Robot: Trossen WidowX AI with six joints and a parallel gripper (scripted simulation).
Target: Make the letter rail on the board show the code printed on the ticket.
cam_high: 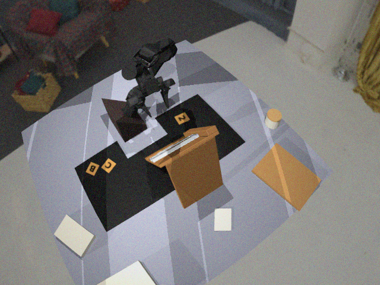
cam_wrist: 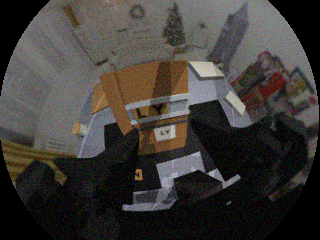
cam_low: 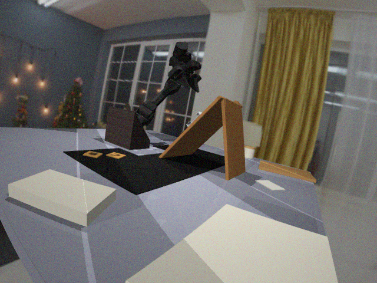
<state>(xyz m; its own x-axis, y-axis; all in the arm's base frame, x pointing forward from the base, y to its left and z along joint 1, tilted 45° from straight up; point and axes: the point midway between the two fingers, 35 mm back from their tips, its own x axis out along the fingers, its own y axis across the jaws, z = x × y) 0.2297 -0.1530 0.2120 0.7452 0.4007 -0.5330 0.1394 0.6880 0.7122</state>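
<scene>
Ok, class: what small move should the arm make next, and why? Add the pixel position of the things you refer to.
Probably ease the open tool [cam_high: 159, 112] [cam_low: 197, 88] [cam_wrist: 166, 126] farther back, touching no tiles: the rail [cam_high: 174, 148] [cam_low: 189, 124] [cam_wrist: 178, 105] already reads LY, matching the ticket [cam_wrist: 165, 132], and nothing is gripped.

A home living room, shown by the patterned sofa [cam_high: 69, 33], mustard curtain [cam_high: 369, 61] [cam_low: 293, 88], Christmas tree [cam_low: 73, 105] [cam_wrist: 174, 27] and glowing string lights [cam_low: 42, 83].

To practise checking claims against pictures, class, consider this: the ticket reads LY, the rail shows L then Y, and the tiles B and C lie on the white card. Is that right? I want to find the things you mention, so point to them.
Not quite: the tiles B [cam_high: 92, 168] and C [cam_high: 108, 165] lie on the black mat [cam_high: 132, 190] [cam_low: 136, 173], as the top view shows. The rest stands.
</scene>
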